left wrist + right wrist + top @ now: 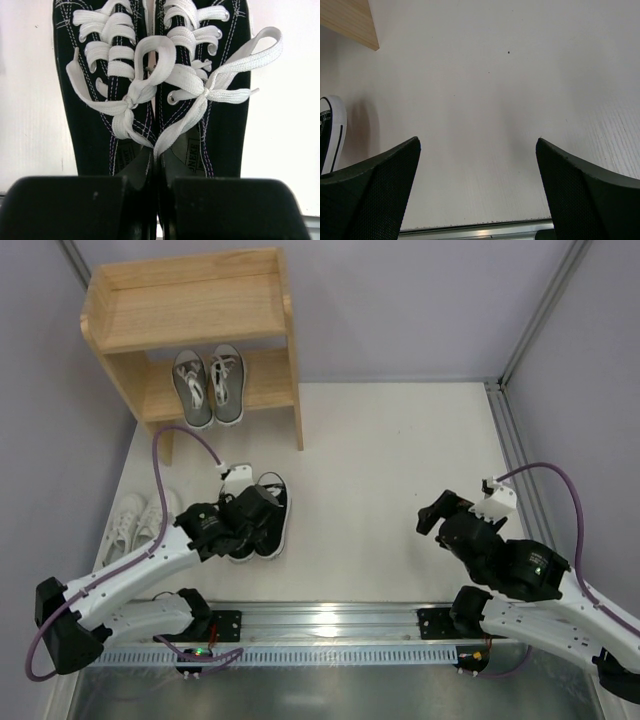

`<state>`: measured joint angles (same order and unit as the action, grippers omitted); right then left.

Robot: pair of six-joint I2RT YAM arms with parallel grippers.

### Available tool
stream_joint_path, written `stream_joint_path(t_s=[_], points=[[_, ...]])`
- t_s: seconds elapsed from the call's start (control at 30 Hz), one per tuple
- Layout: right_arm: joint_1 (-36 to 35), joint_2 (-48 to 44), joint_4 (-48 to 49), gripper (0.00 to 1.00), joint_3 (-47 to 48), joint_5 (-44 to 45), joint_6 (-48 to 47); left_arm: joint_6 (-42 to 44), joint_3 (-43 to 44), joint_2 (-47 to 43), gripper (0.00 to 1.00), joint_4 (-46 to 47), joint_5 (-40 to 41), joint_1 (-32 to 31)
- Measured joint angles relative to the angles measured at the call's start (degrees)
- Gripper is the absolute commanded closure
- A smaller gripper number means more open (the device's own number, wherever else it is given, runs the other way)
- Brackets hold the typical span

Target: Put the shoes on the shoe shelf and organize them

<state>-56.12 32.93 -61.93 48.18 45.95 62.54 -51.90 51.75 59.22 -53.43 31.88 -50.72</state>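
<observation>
- While the grey pair (pixel 209 386) sits on the shoe shelf's (pixel 190 310) lower tier, I've two left.
- My left gripper (pixel 159 200) pinches the black pair (pixel 200 100) on the table (pixel 400 470).
- The white pair (pixel 135 520) waits; my right gripper (pixel 477 142) is wide, empty.

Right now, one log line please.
left gripper: shut on black pair | right gripper: open, empty | grey pair: shelf, lower tier | white pair: table

Left pincer (pixel 159 182) pinched nearly closed, arm extended forward, right pincer (pixel 478 142) spread wide, raised.

Table (pixel 400 460), shoe shelf (pixel 190 310), black shoes (pixel 272 515), white shoes (pixel 135 520)
</observation>
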Motion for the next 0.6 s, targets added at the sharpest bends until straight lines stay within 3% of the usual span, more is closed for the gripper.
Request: stream_joint_path(t_s=[0.3,0.43,0.57,0.6], points=[[0.0,2.43,1.49,0.03,-0.02,-0.26,-1.36,5.9,-3.32,4.46,1.0,9.49,2.93,0.42],[0.0,1.86,1.42,0.03,-0.2,-0.24,-1.29,4.68,-6.32,8.61,1.0,14.43,0.15,-0.04],[0.0,0.35,1.42,0.03,-1.6,-0.24,-1.29,1.64,-12.35,7.1,0.99,17.77,-0.74,-1.73],[0.0,0.35,1.46,0.03,-1.84,-0.24,-1.29,1.11,-13.4,6.56,0.83,18.27,-1.01,-1.84]])
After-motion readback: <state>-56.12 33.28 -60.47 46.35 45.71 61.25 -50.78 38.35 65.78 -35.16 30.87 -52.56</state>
